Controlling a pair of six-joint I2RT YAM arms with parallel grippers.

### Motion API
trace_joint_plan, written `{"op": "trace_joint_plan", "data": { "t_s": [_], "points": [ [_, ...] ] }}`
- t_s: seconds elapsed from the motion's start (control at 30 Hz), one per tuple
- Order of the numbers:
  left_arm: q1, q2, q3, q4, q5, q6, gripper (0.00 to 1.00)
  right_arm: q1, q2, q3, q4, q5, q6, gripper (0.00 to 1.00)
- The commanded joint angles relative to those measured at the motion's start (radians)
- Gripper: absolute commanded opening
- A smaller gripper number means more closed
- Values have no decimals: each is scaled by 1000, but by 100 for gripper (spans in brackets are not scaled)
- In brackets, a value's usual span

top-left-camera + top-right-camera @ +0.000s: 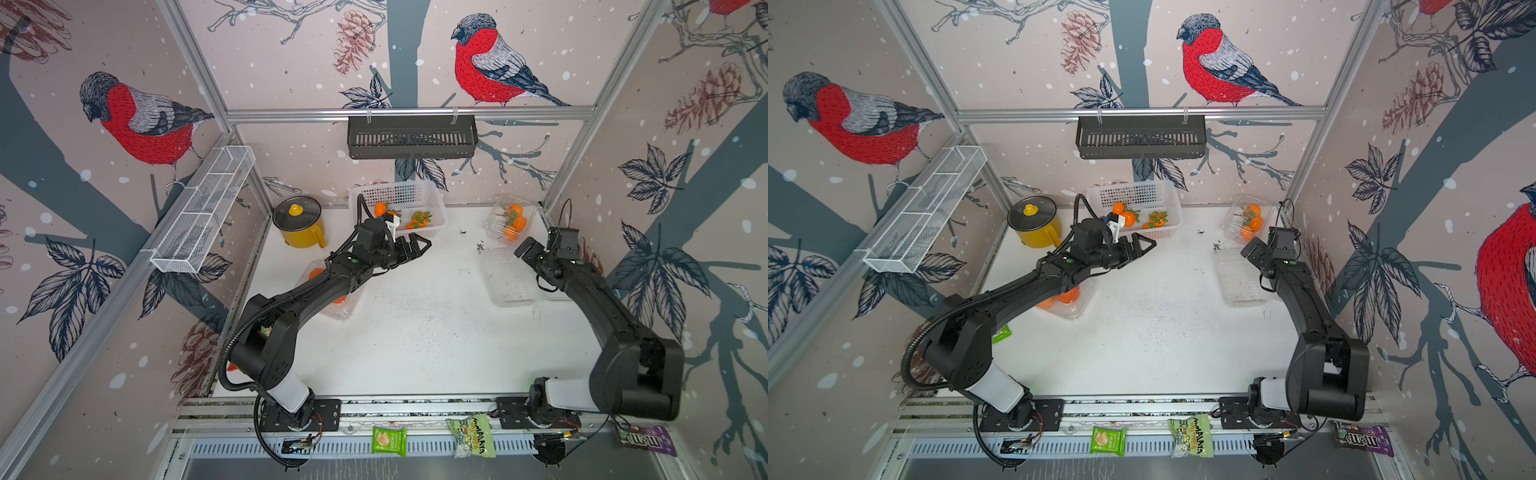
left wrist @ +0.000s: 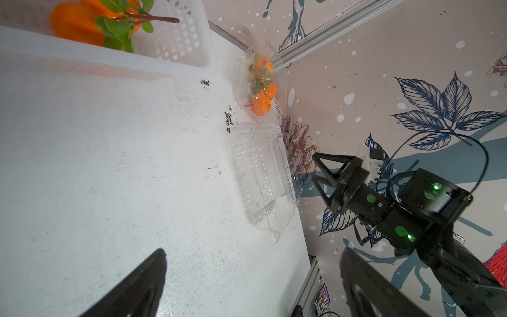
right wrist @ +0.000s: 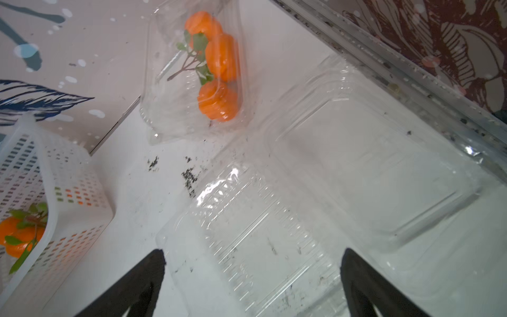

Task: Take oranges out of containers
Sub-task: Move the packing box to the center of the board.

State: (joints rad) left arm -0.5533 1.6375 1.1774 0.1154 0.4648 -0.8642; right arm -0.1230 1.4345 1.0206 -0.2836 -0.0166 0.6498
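Observation:
Three leafy oranges [image 3: 219, 57] lie in a closed clear container [image 1: 510, 222] at the back right corner. In front of it an open, empty container [image 3: 274, 219] lies flat, and my right gripper [image 3: 253, 254] hovers open over it, holding nothing. A third container [image 1: 338, 305] with oranges [image 1: 1068, 296] sits partly hidden under my left arm. My left gripper [image 1: 419, 245] is open and empty in front of the white basket [image 1: 436, 208], which holds several oranges [image 1: 420, 219].
A yellow pot [image 1: 299, 222] with a lid stands at the back left beside the basket. A black shelf basket [image 1: 411, 137] hangs on the back wall and a white wire shelf [image 1: 203, 208] on the left wall. Snack packets [image 1: 388, 440] lie along the front rail.

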Motion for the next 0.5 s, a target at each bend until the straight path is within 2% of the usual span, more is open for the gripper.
{"op": "trace_joint_plan", "data": {
  "t_s": [0.0, 0.27, 0.33, 0.47],
  "points": [
    [-7, 40, 64, -20, -22, 10, 97, -22, 141, 155, 58, -63, -43, 100],
    [-28, 163, 234, -114, -33, 43, 97, -70, 555, 541, 12, -73, -96, 100],
    [-28, 187, 256, -131, -19, 48, 97, -73, 646, 650, -15, -44, -131, 100],
    [-30, 210, 269, -159, -21, 65, 97, -83, 812, 873, -57, -97, -196, 100]
  ]
}}
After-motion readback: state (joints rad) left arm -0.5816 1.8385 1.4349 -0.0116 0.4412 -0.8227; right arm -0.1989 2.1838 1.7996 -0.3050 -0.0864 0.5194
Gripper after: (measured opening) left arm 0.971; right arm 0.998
